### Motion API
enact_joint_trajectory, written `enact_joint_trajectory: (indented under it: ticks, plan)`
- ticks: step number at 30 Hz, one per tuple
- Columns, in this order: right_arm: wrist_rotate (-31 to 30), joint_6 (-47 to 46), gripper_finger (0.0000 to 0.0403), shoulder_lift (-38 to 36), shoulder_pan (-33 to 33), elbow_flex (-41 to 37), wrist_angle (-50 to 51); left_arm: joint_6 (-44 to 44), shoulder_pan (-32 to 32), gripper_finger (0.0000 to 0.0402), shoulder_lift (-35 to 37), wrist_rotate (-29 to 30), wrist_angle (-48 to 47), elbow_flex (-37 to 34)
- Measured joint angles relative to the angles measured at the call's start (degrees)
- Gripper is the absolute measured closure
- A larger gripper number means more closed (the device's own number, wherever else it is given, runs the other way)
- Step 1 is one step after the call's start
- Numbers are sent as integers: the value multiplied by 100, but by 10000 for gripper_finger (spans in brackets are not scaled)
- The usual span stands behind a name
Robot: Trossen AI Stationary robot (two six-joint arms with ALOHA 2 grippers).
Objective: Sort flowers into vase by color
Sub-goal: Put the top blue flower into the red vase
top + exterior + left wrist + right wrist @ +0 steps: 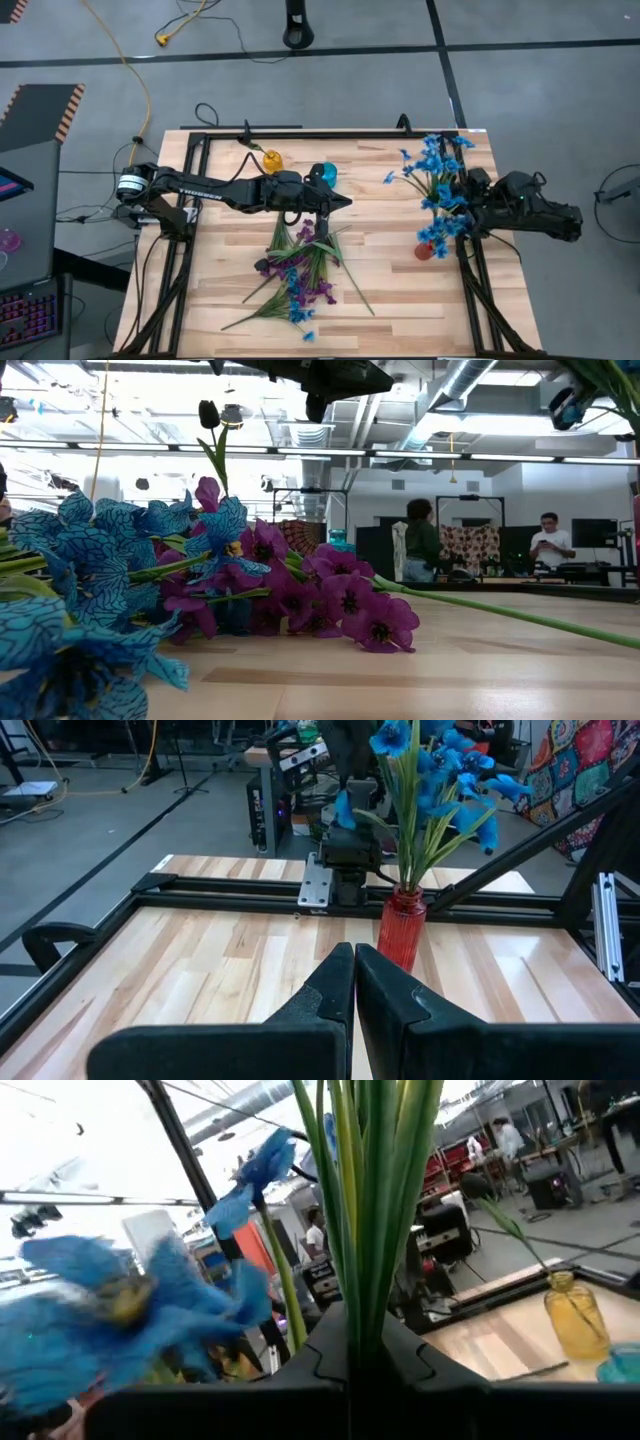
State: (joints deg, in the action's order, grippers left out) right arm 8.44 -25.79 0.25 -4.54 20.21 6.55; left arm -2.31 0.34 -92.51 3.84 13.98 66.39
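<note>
- Lying nearest the low camera on the wooden table [400,300]: a loose pile of flowers [298,268], blue blossoms [90,560] foremost, purple blossoms [340,600] behind them, green stems trailing away across the boards.
- Standing up from the back of that pile in the low view: one dark blackish bud [208,413] on a thin stem.
- Hanging just above the far edge of the pile: left gripper [343,203], jaws pressed together with nothing between them, seen plainly in its wrist view [354,982].
- Sitting close behind the left arm, toward the table's far edge: yellow vase [271,159] and teal vase [325,174].
- Standing near the right edge of the table: red vase [402,927], already filled with a bunch of blue flowers [440,770].
- Clamped at that bunch: right gripper [355,1342], jaws closed around a cluster of green stems [370,1190], blue petals crowding its wrist view.
- Visible well beyond the table in the low view: two people [545,545] at benches.
</note>
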Motion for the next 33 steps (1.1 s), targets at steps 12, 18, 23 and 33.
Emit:
enact_joint_trajectory:
  ticks: [12,18,23,33]
  plan:
    - [-102,221,361,0,0,192,1043,-11,0,401,0,0,0,0]
    - [-102,235,360,0,0,192,1237,-11,0,401,0,0,0,0]
    - [-104,241,360,0,0,192,1278,-11,0,401,0,0,0,0]
    - [-104,266,360,2,0,-263,986,-11,0,401,0,0,1,0]
